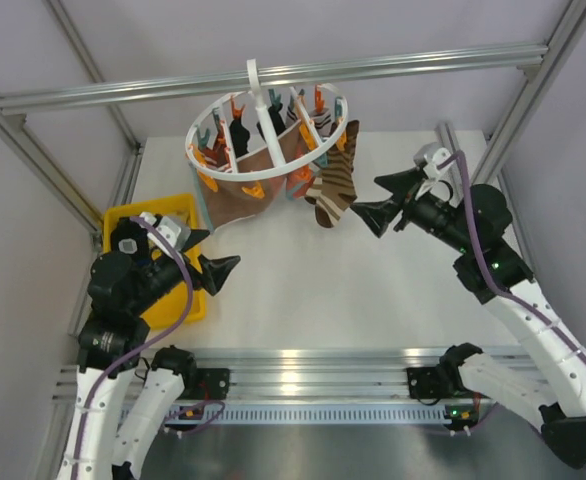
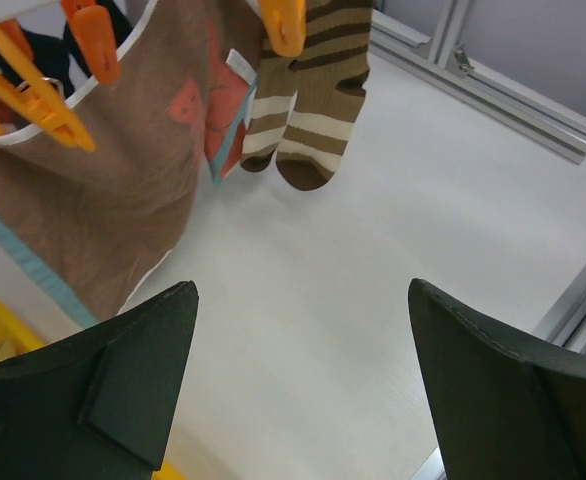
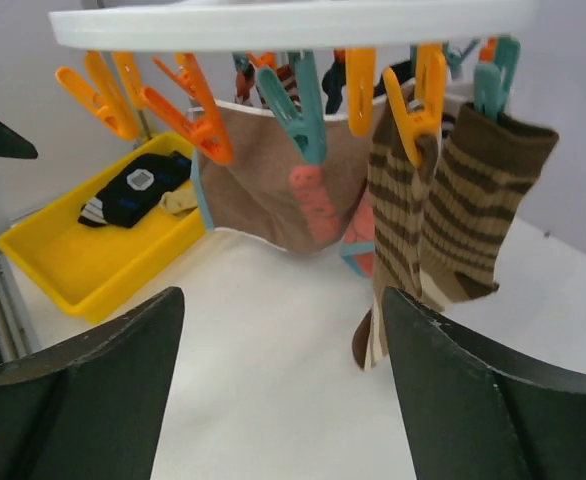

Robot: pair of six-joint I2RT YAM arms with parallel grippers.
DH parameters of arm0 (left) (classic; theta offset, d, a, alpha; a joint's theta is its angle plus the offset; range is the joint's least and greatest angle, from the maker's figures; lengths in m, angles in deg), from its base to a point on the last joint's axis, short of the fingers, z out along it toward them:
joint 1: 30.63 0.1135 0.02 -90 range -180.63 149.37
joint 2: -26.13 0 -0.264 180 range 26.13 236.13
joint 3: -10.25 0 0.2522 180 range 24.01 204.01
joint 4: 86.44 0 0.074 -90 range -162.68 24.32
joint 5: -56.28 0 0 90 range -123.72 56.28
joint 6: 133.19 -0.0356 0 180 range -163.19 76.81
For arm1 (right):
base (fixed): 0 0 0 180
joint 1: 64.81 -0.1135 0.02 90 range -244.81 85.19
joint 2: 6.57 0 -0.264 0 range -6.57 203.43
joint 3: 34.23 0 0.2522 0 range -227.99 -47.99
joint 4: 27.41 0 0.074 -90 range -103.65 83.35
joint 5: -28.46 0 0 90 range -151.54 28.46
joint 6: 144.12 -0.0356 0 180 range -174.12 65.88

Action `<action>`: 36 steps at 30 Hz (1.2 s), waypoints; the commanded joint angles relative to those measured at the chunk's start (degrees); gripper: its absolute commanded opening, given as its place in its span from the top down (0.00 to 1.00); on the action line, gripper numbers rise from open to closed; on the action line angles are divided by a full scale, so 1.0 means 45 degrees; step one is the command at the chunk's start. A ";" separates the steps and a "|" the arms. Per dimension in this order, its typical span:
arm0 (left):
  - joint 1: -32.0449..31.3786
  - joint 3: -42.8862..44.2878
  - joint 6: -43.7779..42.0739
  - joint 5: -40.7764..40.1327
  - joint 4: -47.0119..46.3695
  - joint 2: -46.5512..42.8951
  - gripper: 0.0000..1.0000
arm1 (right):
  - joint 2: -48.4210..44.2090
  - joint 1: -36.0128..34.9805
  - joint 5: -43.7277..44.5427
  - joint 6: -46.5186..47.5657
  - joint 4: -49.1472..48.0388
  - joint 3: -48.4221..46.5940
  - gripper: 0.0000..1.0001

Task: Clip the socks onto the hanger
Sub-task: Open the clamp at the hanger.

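The white round hanger (image 1: pixel 263 128) hangs from the back rail, with orange and teal clips round its ring (image 3: pixel 293 25). A brown sock (image 1: pixel 248 195) with a salmon-red pattern and light-blue edging and two brown-and-cream striped socks (image 1: pixel 335 190) hang clipped from it; they also show in the right wrist view, the brown sock (image 3: pixel 283 190) left of the striped socks (image 3: pixel 443 220). A dark navy sock (image 3: pixel 133 190) lies in the yellow tray (image 3: pixel 83 265). My left gripper (image 1: pixel 208 258) is open and empty by the tray, below the brown sock (image 2: pixel 83 220). My right gripper (image 1: pixel 383 200) is open and empty, just right of the striped socks.
The yellow tray (image 1: pixel 178 300) sits at the table's left edge under my left arm. Aluminium frame rails run along the back (image 1: pixel 273 80) and both sides. The white tabletop (image 1: pixel 323 290) lies between the two arms.
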 commanded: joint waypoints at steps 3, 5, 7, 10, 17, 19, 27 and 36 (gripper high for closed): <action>0.0063 -0.1229 0.0099 0.1976 -0.3653 -0.0048 0.10 | 0.0540 -0.2497 0.2715 0.2532 -0.2793 -0.1031 0.29; 0.0044 -0.1600 0.0079 0.2035 -0.4295 -0.0009 0.11 | 0.0813 -0.3047 0.3538 0.3331 -0.3146 -0.1011 0.34; 0.0044 -0.1912 0.0215 0.1919 -0.4708 0.0030 0.11 | 0.1105 -0.3750 0.4729 0.3744 -0.3574 -0.0953 0.38; 0.0044 -0.2051 0.0235 0.1606 -0.5451 0.0225 0.11 | 0.1340 -0.4590 0.6098 0.4661 -0.4259 -0.0583 0.40; 0.0044 -0.1875 0.0958 0.1411 -0.5979 0.0617 0.11 | 0.2005 -0.5686 0.8443 0.6107 -0.6486 0.0101 0.43; 0.0044 -0.1836 0.1172 0.1352 -0.6037 0.0675 0.11 | 0.2141 -0.5706 0.8717 0.6304 -0.7091 0.0316 0.43; 0.0044 -0.1641 0.1485 0.1099 -0.6155 0.0890 0.10 | 0.2630 -0.5706 0.8719 0.6617 -0.8304 0.0863 0.43; 0.0044 -0.1680 0.1759 0.0863 -0.6155 0.1143 0.10 | 0.3333 -0.5608 0.8641 0.6715 -0.9007 0.0844 0.43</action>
